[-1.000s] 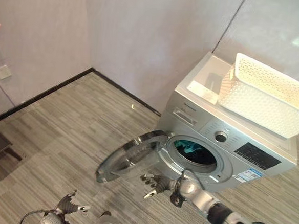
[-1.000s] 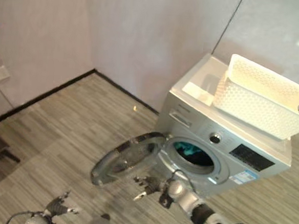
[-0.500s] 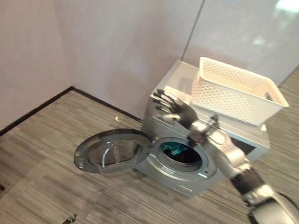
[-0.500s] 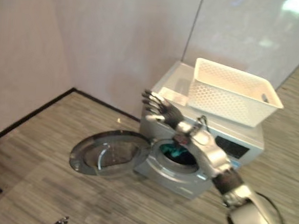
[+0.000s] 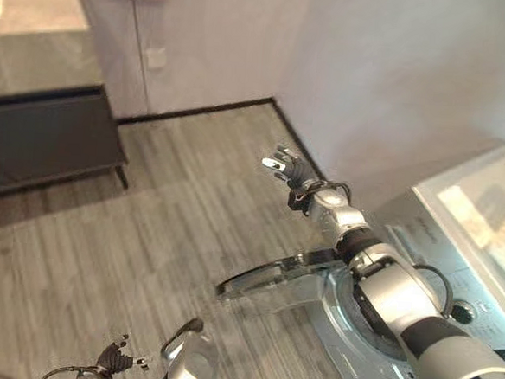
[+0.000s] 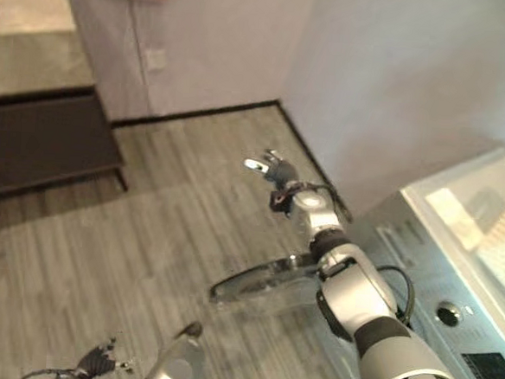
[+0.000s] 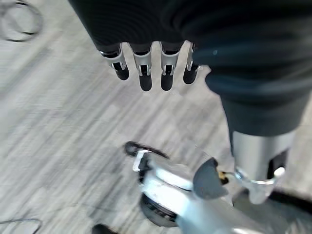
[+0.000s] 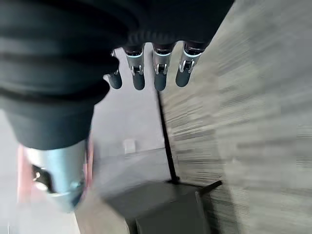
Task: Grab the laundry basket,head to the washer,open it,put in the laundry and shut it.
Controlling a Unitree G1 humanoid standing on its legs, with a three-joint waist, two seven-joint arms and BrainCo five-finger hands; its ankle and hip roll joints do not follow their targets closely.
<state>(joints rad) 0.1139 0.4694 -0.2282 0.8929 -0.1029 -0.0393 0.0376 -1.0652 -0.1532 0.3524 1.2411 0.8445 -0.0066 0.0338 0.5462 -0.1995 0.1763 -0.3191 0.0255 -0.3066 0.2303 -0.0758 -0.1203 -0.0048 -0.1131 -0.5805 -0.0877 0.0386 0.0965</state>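
While the washer (image 5: pixel 416 331) stands at lower right with its round door (image 5: pixel 272 282) swung wide over the floor (image 5: pixel 145 234), the right hand (image 5: pixel 287 168) is raised above the door, fingers straight, nothing held; left hand (image 5: pixel 119 358) low, fingers spread

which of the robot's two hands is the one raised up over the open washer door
The right hand, stretched out with fingers spread, above and beyond the open washer door. The left hand hangs low near the floor, away from the washer.
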